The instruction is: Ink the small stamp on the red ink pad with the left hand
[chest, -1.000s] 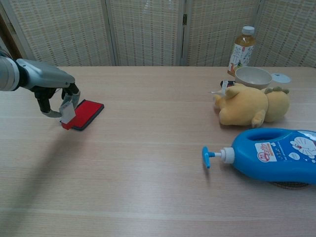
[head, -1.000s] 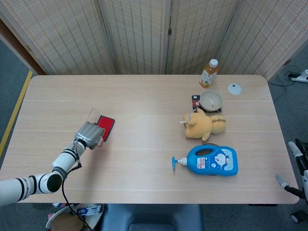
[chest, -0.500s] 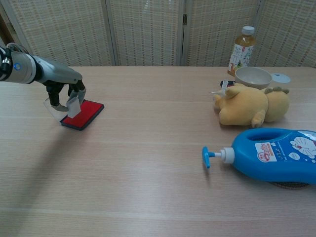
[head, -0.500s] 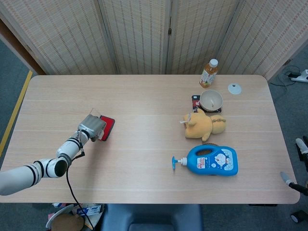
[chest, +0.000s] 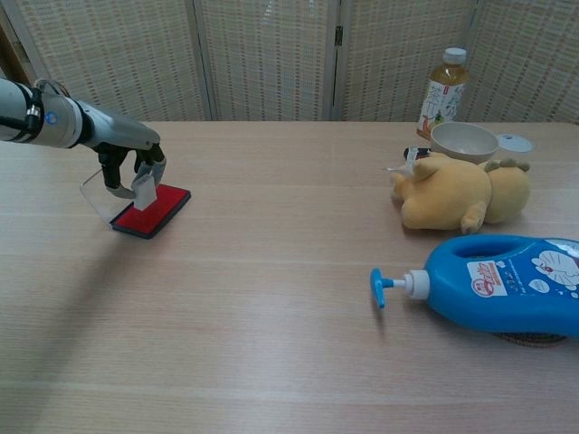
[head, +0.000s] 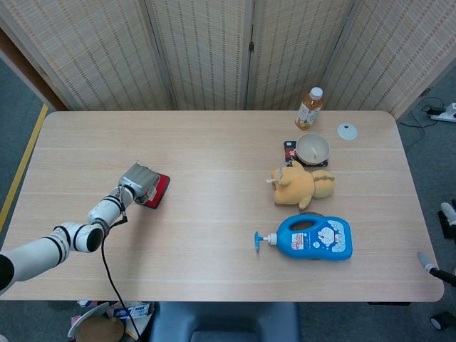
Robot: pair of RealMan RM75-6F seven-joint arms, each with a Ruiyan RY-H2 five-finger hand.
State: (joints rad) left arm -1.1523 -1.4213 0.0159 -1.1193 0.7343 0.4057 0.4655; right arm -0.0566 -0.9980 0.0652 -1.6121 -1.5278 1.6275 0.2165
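My left hand (chest: 127,165) holds the small stamp (chest: 145,191), a pale block, and presses its lower end onto the red ink pad (chest: 154,212). The pad lies flat on the table's left side with its clear lid (chest: 90,188) tilted open behind it. In the head view the left hand (head: 140,182) covers most of the red ink pad (head: 160,192), and the stamp shows beside the hand. My right hand appears only in the head view, at the far right edge.
On the right side stand a tea bottle (head: 309,108), a bowl (head: 313,148) on a dark coaster, a yellow plush toy (head: 302,185) and a blue pump bottle (head: 313,238) lying down. A small white cap (head: 347,131) sits near the far right edge.
The left hand carried the stamp from the pad's near-left corner up and right over the red surface, then lowered it onto the pad.
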